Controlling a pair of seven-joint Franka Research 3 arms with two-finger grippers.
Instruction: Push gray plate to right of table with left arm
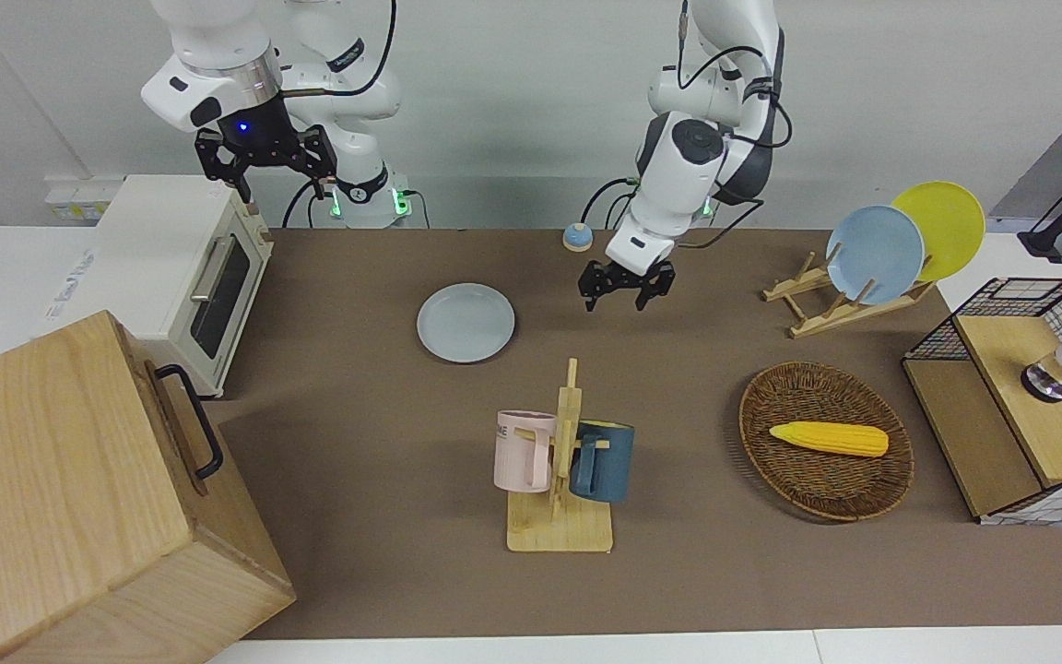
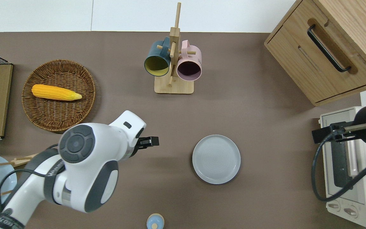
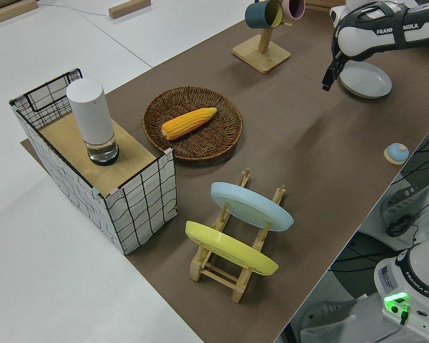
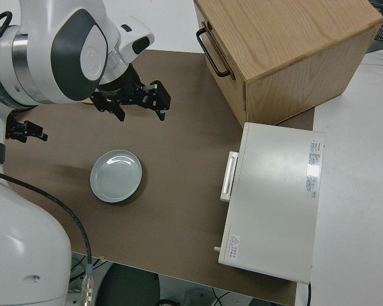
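The gray plate [image 1: 466, 322] lies flat on the brown table [image 1: 356, 433], nearer to the robots than the mug rack; it also shows in the overhead view [image 2: 216, 159], the left side view [image 3: 365, 78] and the right side view [image 4: 117, 175]. My left gripper [image 1: 625, 295] is open and empty. It hangs in the air over bare table [image 2: 265, 127], apart from the plate, toward the left arm's end [image 2: 151, 142]. My right gripper [image 1: 278, 181] is parked and open.
A mug rack [image 1: 563, 461] holds a pink and a blue mug. There are also a wicker basket [image 1: 757, 415] with corn, a plate rack [image 1: 849, 300] with sky-blue and yellow plates, a wire crate [image 1: 1020, 397], a toaster oven [image 1: 181, 267], a wooden cabinet [image 1: 70, 498] and a small blue knob [image 2: 155, 221].
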